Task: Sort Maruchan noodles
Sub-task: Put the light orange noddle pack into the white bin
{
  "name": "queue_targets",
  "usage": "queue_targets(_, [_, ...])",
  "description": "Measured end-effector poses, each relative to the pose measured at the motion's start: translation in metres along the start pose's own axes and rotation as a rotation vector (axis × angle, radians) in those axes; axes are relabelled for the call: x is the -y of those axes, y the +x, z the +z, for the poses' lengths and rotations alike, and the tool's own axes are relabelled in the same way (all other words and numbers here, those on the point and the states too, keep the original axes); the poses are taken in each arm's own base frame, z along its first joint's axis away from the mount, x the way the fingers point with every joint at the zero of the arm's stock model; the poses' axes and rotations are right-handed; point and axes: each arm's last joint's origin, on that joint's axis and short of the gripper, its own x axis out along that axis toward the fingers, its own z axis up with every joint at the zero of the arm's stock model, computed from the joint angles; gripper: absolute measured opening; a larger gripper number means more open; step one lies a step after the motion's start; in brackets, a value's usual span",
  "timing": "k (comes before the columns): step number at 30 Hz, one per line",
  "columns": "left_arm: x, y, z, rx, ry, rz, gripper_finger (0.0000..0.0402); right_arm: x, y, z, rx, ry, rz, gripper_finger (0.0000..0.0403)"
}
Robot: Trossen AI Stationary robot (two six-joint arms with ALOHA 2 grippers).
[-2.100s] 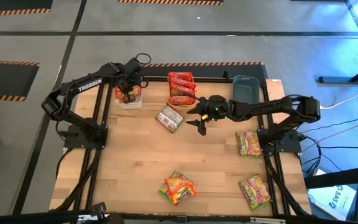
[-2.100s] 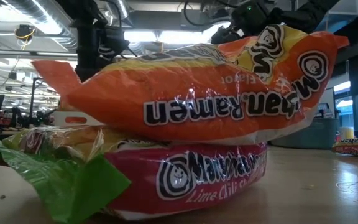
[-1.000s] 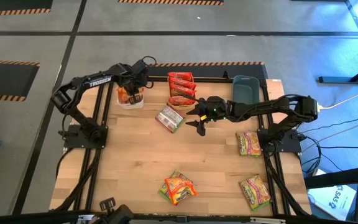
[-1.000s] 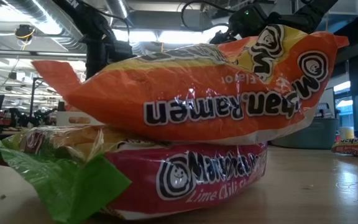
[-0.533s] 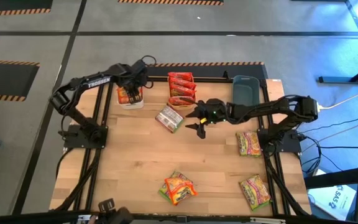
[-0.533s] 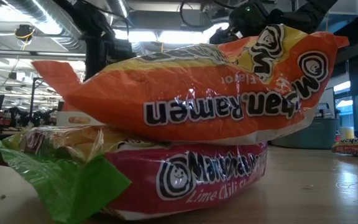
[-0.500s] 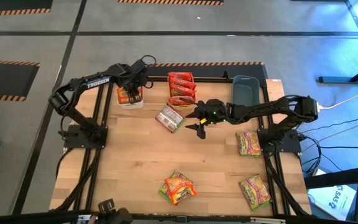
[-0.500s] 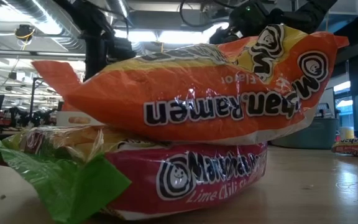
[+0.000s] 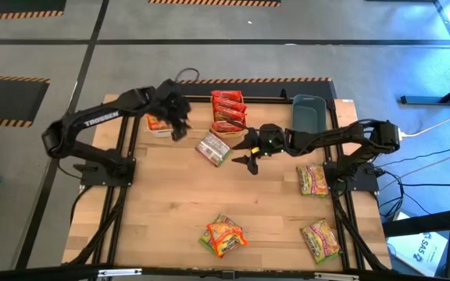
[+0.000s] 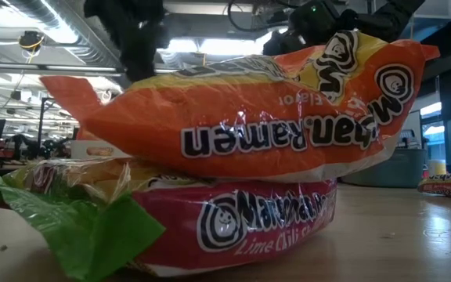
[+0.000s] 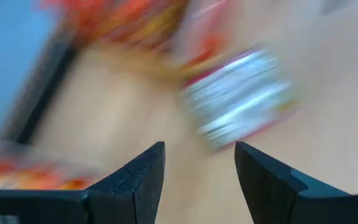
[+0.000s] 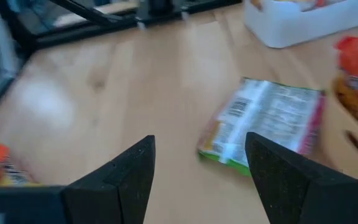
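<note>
A Maruchan noodle packet (image 9: 212,148) lies silvery back up on the table at the far middle; it also shows as the packet (image 11: 238,106) and the packet (image 12: 266,124). My left gripper (image 9: 180,131) hovers open just left of it, beside the white bin (image 9: 160,125), fingers (image 11: 148,171) with nothing between them. My right gripper (image 9: 245,151) stands open just right of the packet, holding nothing (image 12: 201,168). Red packets (image 9: 228,111) fill the middle bin. An orange packet (image 9: 156,122) lies in the white bin.
A grey-blue bin (image 9: 308,112) stands at the far right. Two green-yellow packets (image 9: 312,179) (image 9: 320,239) lie along the right edge. A small pile of packets (image 9: 223,236) sits near the front edge, filling the low view (image 10: 241,117). Bare wood lies between them.
My left gripper has risen out of the white bin and swung toward the table's right and near side, toward the silver-backed packet, tipping less steeply down. The orange packet has stayed in the white bin. My right gripper has kept still.
</note>
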Motion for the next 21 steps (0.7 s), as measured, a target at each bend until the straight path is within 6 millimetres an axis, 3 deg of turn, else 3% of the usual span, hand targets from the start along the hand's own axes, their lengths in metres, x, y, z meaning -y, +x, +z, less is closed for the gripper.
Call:
queue_targets(4, [0.046,0.001,0.01,0.07,0.066,-0.209,0.0187,-0.019,0.003,-0.001,-0.005,-0.015,0.085,0.0234])
queue_targets(8, [0.094,0.007,0.008,0.047,0.134,-0.237,0.0187,-0.043,0.006,-0.006,-0.015,-0.05,0.102,0.0234])
queue_targets(21, [0.229,0.016,-0.035,-0.005,0.189,-0.268,0.0187,-0.121,0.021,-0.044,-0.095,0.036,0.128,0.0234])
